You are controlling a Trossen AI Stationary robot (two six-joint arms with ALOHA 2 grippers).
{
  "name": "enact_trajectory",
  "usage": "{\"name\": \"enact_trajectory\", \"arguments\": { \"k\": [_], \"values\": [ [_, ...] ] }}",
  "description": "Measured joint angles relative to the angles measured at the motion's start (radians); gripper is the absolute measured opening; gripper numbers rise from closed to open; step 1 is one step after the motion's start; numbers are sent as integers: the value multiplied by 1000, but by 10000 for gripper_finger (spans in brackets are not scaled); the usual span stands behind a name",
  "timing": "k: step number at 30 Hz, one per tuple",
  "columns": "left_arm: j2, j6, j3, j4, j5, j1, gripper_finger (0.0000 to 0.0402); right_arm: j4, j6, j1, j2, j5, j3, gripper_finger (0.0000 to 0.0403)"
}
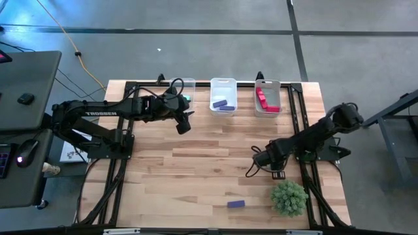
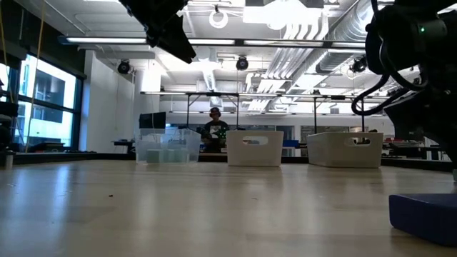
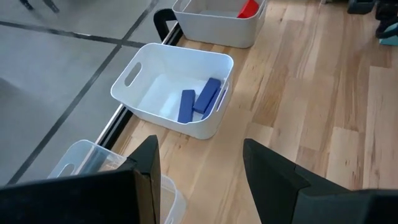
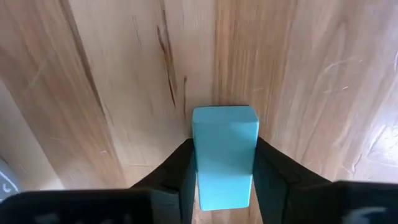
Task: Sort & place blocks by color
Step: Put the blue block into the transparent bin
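High view: wooden table (image 1: 196,163), three bins along the far edge, purple block (image 1: 236,204) near the plant ball (image 1: 289,197).
Low view: office ceiling, person (image 2: 214,128) behind.
Left wrist view: left gripper (image 3: 202,168) jaws part open, empty, above the table near the bins.
Right wrist view: right gripper (image 4: 222,177) clamps teal block (image 4: 224,152).

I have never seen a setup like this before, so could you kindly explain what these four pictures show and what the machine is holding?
Two dark robot arms work at a wooden table. One picture looks down from overhead, one looks level across the tabletop, and two come from cameras on the arms' wrists. Three bins stand along the far edge: a clear bin, a middle white bin with purple blocks, and a right white bin with red blocks. The right gripper, low over the table, is shut on a teal block. The left gripper is open and empty near the bins. A purple block and a fuzzy green ball lie near the front.
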Motion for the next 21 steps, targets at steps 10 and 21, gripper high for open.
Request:
{"name": "enact_trajectory", "arguments": {
  "k": [10, 21],
  "values": [
    [0, -6, 0, 0, 0, 0, 145, -1, 98, -1, 5, -2, 83, 100],
    [0, -88, 0, 0, 79, 16, 145, -1, 201, -32, 5, 83, 279, 100]
  ]
}}
